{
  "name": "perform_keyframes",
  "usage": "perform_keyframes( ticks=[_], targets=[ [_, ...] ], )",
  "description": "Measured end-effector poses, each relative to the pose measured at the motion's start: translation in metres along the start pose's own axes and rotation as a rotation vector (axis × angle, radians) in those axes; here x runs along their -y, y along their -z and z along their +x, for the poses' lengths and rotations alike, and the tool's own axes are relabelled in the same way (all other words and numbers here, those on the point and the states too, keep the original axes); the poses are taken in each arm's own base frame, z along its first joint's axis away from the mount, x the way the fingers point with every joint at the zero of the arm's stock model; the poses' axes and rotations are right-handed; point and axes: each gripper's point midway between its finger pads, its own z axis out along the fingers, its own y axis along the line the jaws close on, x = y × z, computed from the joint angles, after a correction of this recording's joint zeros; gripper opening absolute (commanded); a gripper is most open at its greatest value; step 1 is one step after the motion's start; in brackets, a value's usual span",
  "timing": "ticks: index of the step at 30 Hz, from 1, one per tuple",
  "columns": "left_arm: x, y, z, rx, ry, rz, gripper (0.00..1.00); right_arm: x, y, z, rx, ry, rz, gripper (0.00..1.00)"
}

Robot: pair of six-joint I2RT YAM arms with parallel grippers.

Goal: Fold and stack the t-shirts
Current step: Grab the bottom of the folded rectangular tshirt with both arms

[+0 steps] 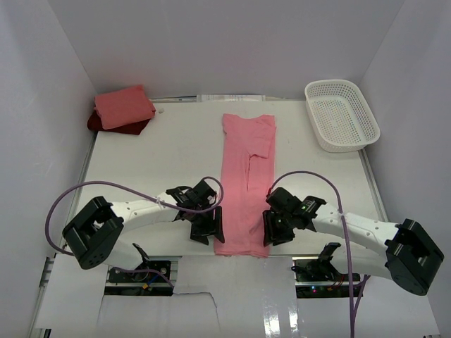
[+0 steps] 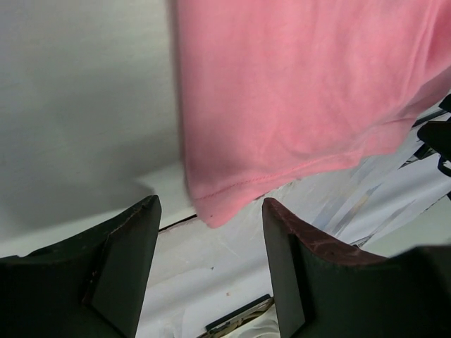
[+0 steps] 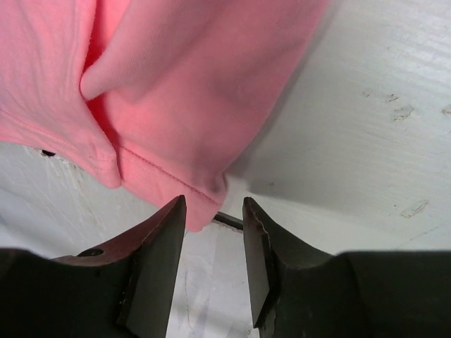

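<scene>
We look down on the whole table (image 1: pixel 141 162) from above and behind the arm bases, which sit at 6 o'clock, with the far wall at 12. Our left wrist camera hangs close over the rose pink t-shirt (image 2: pixel 296 91), the left gripper (image 2: pixel 211 203) at 6 o'clock. The right wrist camera looks past the right gripper (image 3: pixel 213 203) from equally near. All three views share that t-shirt's near hem.

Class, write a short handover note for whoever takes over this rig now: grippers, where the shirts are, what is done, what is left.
Left gripper: open, at the near left hem corner of the rose pink shirt.
Right gripper: open, at its near right hem corner.
Done: salmon shirt lies folded on the dark red shirt, far left corner; rose pink shirt folded lengthwise into a strip, mid-table.
Left: fold it crosswise, stack it on the pile.
</scene>
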Motion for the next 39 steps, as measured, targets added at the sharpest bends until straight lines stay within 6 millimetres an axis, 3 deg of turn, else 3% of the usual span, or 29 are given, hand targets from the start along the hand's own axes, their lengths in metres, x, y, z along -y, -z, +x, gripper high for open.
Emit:
perform_keyframes(
  ticks=[6,14,20,24,25,27,33,39],
  targets=[
    [-0.007,-0.002,0.016,-0.032,0.012,-0.012,0.7,0.0,-0.004,0.014,-0.021,-0.009,-0.023,0.45],
    [0.003,-0.01,0.026,-0.065,0.015,0.033,0.63,-0.007,-0.01,0.022,-0.039,-0.022,-0.066,0.43],
    [0.004,-0.017,0.034,-0.09,0.042,0.073,0.37,-0.012,-0.013,0.021,-0.037,-0.031,-0.093,0.3],
    [0.002,-0.02,0.035,-0.092,0.046,0.073,0.22,-0.01,-0.015,0.022,-0.038,-0.034,-0.091,0.08],
    [0.002,-0.021,0.035,-0.093,0.049,0.072,0.18,-0.01,-0.016,0.023,-0.038,-0.036,-0.091,0.08],
    [0.002,-0.022,0.035,-0.097,0.05,0.073,0.01,-0.01,-0.016,0.023,-0.038,-0.039,-0.092,0.08],
    [0.003,-0.02,0.033,-0.088,0.041,0.062,0.0,-0.01,-0.011,0.023,-0.029,-0.035,-0.094,0.08],
    [0.013,-0.005,0.019,-0.034,0.02,0.021,0.0,-0.024,0.012,0.01,0.001,-0.008,-0.105,0.08]
  ],
)
